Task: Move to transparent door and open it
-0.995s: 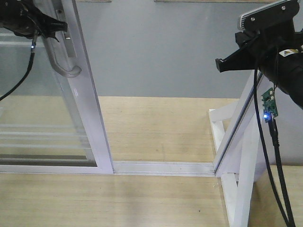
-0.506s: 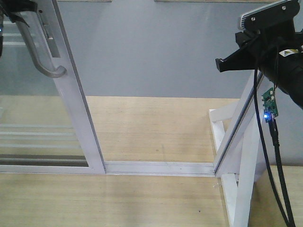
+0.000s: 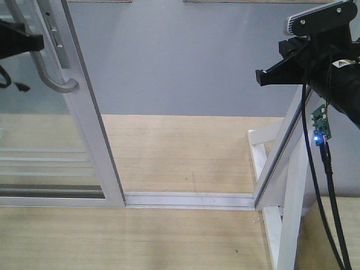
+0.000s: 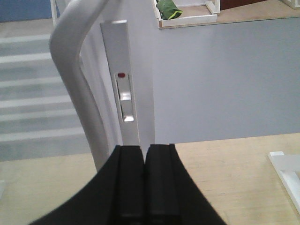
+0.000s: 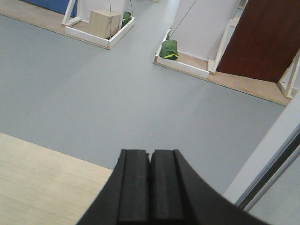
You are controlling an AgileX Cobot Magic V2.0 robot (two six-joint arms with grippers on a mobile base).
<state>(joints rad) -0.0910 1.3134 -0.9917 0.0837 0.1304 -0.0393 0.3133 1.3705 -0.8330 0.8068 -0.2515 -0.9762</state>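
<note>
Left hand clenched on nothing, just short of the door, facing the lock plate beside the handle; right hand likewise clenched empty, held high and well apart from the door, on the frame-post side. Door slid far toward the left of the track, with a wide gap between its edge and the post, so opening looks largely done. Next, probably: backing the left hand clear of the handle, or one more sideways push if a wider gap is wanted.
</note>
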